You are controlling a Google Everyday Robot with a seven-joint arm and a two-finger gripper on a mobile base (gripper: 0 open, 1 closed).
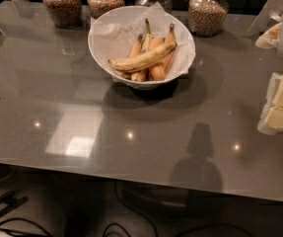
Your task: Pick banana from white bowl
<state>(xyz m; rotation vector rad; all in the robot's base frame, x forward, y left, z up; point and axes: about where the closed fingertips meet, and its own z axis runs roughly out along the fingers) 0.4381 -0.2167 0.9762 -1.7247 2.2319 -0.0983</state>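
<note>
The banana (143, 59), long, curved and pale yellow with brown flecks, lies across the top of the fruit in the white bowl (99, 54). The bowl is lined with crumpled white paper and stands at the back middle of the grey table. Under the banana lie shorter orange-tinted fruits (157, 69) and a thin green-stemmed banana (147, 33). My gripper (280, 105), pale yellow and white, shows at the right edge of the view. It is above the table, well to the right of the bowl and apart from it. It holds nothing that I can see.
Several glass jars with brown filling stand behind the bowl, among them one at the far left (62, 5) and one at the right (207, 14). The table's front edge (131, 172) runs across the lower view. Cables lie on the floor below.
</note>
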